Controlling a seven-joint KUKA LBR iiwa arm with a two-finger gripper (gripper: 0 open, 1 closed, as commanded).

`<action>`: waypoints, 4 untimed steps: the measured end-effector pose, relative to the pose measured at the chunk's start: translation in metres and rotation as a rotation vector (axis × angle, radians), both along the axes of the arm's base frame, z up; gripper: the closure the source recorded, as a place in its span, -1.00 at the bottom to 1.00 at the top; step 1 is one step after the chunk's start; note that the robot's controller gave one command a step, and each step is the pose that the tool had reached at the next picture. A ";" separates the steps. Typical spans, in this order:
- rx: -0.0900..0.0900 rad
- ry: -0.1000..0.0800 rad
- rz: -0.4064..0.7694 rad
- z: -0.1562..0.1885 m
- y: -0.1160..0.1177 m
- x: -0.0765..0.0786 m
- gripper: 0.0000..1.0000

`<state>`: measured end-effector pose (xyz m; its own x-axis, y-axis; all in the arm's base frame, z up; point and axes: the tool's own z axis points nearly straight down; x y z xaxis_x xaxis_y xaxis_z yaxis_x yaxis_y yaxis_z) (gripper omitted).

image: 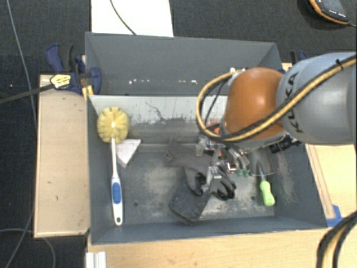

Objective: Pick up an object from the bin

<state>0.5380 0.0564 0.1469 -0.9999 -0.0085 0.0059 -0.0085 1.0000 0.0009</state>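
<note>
Black crumpled scrap of something soft point(194, 182) is sitting right at the tip of the gripper point(216, 178), mid-floor in the grey metal bin point(178, 60), a bit toward the front wall. It's lying just to the view's left of the tip, apparently touching it, and a flat dark grey slab point(187, 206) is poking out below. Spread or pinched, I can't tell, because the orange wrist cover point(254, 108) is hiding too much. I'm guessing the scrap is the target. The small green-handled tool point(267, 193) is lying off on the opposite side, and the yellow-headed dish brush with the white and blue handle point(115, 172) is stretching along the left wall, well apart.
</note>
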 end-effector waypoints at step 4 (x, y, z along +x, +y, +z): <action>0.002 0.002 0.232 -0.073 0.037 -0.024 -1.00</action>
